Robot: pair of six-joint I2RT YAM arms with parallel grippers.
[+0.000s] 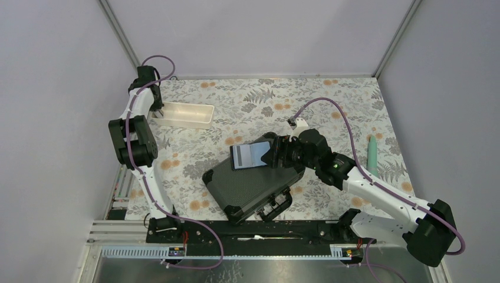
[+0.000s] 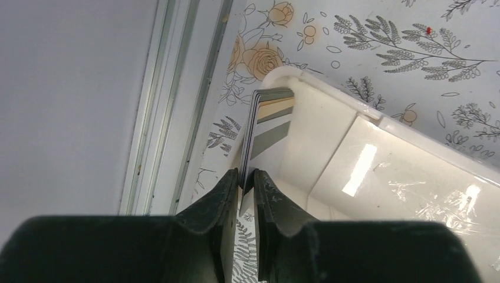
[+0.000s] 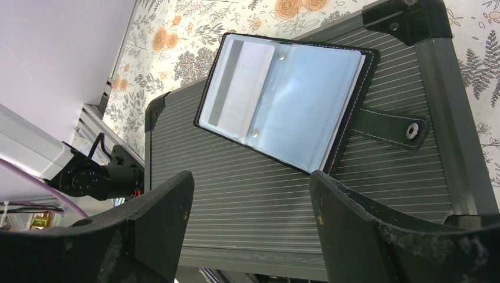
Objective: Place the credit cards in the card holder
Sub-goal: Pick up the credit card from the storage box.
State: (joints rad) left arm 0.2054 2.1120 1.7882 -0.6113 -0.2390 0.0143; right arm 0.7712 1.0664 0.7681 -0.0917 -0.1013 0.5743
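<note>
Several credit cards (image 2: 268, 127) stand on edge against the end wall of the white tray (image 2: 365, 147), inside it. My left gripper (image 2: 247, 177) is shut on the stack's lower edge, the fingertips pressing it from both sides. In the top view that gripper (image 1: 154, 109) is at the tray's left end (image 1: 184, 115). The card holder (image 3: 283, 100) lies open on the black case (image 3: 247, 177), grey-blue pockets up and snap tab (image 3: 389, 127) to the right. A pale card (image 3: 242, 82) shows in its left pocket. My right gripper (image 3: 250, 194) hangs open just over the case, near the holder (image 1: 247, 155), holding nothing.
The black hard case (image 1: 247, 186) lies at an angle mid-table, its handle towards the arm bases. A pale green pen-like object (image 1: 372, 154) lies near the right wall. The left wall and a metal rail run close beside the left gripper.
</note>
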